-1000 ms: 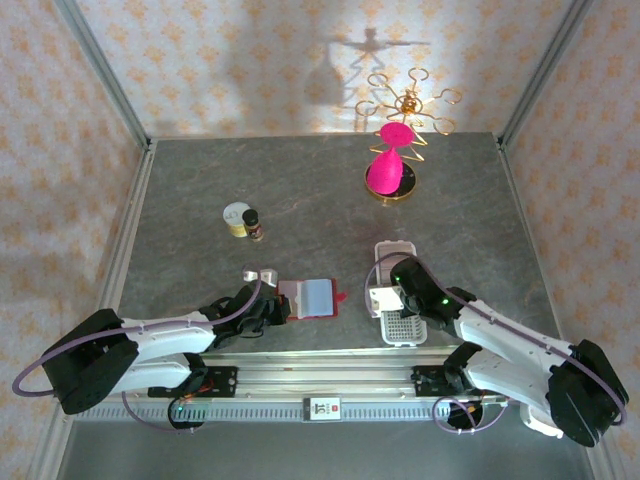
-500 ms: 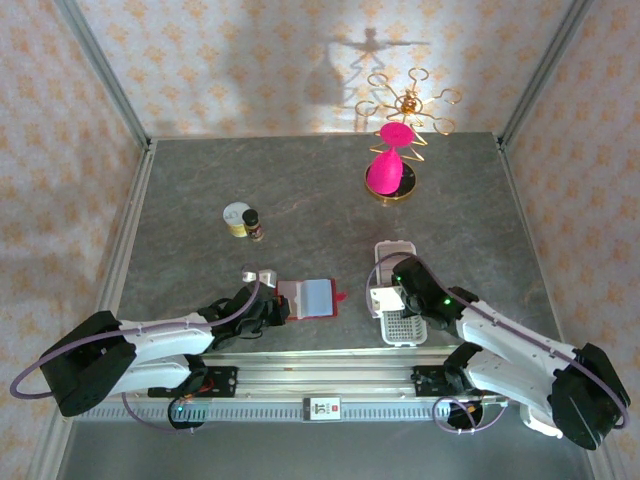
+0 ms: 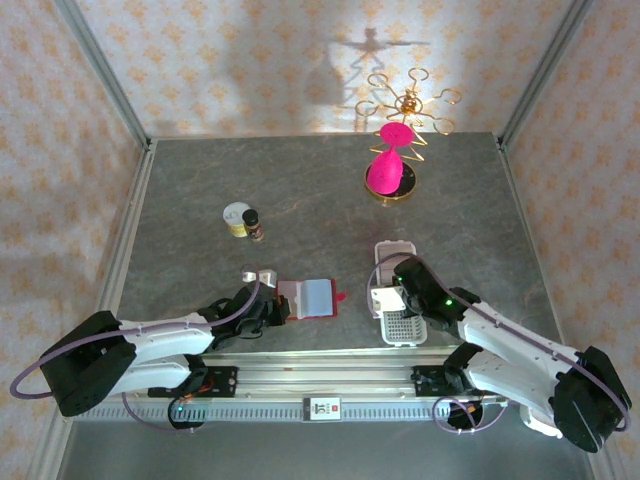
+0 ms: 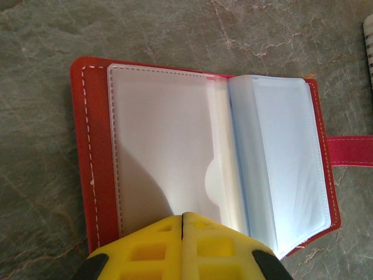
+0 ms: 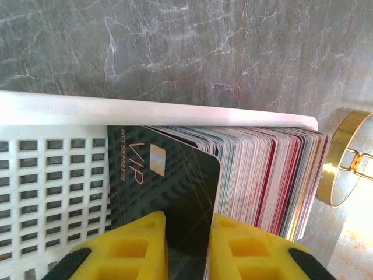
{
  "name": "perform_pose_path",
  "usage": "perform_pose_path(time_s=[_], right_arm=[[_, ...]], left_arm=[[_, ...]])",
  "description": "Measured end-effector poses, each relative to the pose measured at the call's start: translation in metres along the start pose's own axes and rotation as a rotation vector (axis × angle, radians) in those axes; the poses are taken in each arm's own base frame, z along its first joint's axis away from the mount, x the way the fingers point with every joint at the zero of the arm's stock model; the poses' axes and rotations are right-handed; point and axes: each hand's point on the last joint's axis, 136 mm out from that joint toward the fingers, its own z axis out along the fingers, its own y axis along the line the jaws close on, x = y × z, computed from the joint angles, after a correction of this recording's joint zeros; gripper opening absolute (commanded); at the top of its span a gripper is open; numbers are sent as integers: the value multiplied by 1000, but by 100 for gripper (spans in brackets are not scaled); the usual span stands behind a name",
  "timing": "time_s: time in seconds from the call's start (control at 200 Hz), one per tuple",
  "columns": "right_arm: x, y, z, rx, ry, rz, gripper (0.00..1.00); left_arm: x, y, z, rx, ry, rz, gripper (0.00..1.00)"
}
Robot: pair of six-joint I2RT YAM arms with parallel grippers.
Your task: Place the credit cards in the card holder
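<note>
The card holder (image 3: 310, 297) (image 4: 163, 146), a red wallet, lies open on the table with its clear sleeves showing and its snap tab (image 4: 349, 150) to the right. My left gripper (image 3: 272, 308) (image 4: 182, 216) is shut, its tips resting on the near edge of the left sleeve. The credit cards (image 5: 262, 175) stand packed on edge in a white slotted tray (image 3: 398, 325) (image 5: 52, 175). A black VIP card (image 5: 169, 175) leans out from the front of the stack. My right gripper (image 3: 393, 300) (image 5: 187, 227) straddles that card, one finger on each side with a gap still between them.
A gold hook stand with pink items (image 3: 392, 170) rises at the back right; its base (image 5: 349, 157) shows beside the tray. A white-lidded pot (image 3: 237, 218) and a small dark bottle (image 3: 253, 224) sit mid-left. A metal rail (image 3: 320, 365) runs along the near edge.
The right gripper's fingers have narrowed around the black card and the wrist has shifted slightly over the tray. The left arm and the card holder have not moved.
</note>
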Motion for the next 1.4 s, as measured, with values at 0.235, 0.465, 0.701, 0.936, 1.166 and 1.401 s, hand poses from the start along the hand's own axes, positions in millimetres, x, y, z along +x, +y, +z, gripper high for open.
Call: perform_pose_path(time_s=[0.235, 0.465, 0.701, 0.936, 1.166, 1.401], right_arm=[[0, -1, 0, 2, 0, 1, 17], [0, -1, -1, 4, -1, 6, 16], [0, -1, -1, 5, -1, 6, 16], [0, -1, -2, 4, 0, 5, 16], [0, -2, -2, 2, 2, 5, 15], [1, -3, -5, -1, 5, 4, 13]], left_arm=[[0, 0, 0, 0, 1, 0, 0], [0, 0, 0, 0, 1, 0, 0], [0, 0, 0, 0, 0, 0, 0], [-1, -1, -1, 4, -3, 0, 0], [-1, -1, -1, 6, -4, -1, 0], [-1, -1, -1, 6, -4, -1, 0]])
